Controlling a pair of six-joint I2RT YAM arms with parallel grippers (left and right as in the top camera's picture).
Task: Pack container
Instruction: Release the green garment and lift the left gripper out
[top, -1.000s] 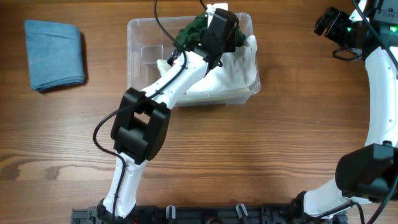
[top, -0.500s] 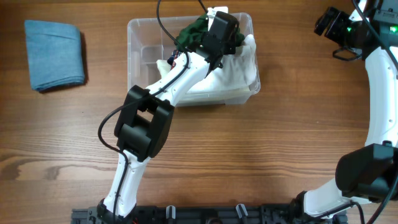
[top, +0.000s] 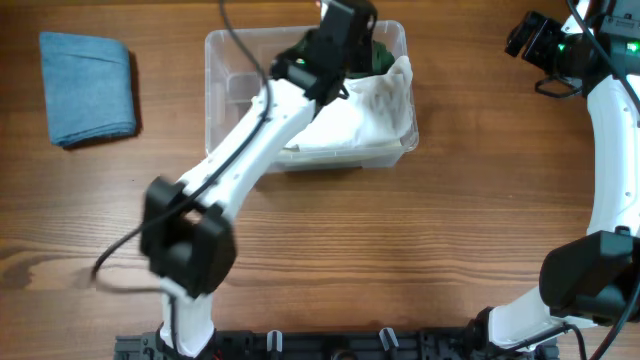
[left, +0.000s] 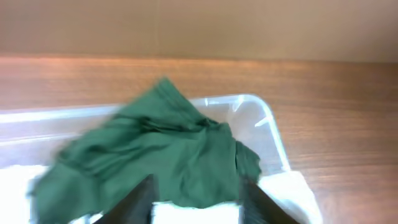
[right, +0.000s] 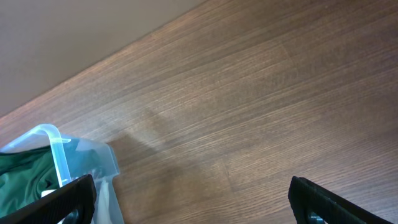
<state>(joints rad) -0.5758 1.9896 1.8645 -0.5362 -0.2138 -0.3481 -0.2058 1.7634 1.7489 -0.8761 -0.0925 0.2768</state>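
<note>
The container (top: 222, 60) is sitting on the far middle part of the desk (top: 400, 250), with its long axis running left to right. A white cloth (top: 350, 120) is filling its right half, and a green cloth (left: 161, 149) is lying bunched in the far right corner.

The left end effector (left: 198, 199) is hovering over that corner, so the container is lying directly beneath it. In the left wrist view its two fingers are standing apart with nothing between them. The green cloth is lying just beyond the tips rather than in their grip.

The right end effector (top: 527, 38) is hanging over bare desk, well off to the container's right. Its fingers are spread wide and holding nothing.

A folded blue towel (top: 88, 87) is waiting on the desk well to the container's left, its longer side running from the near edge toward the far edge. If it is to be packed next, the left arm is by far the nearer one. The towel is lying to that end effector's left, across the whole length of the container.
</note>
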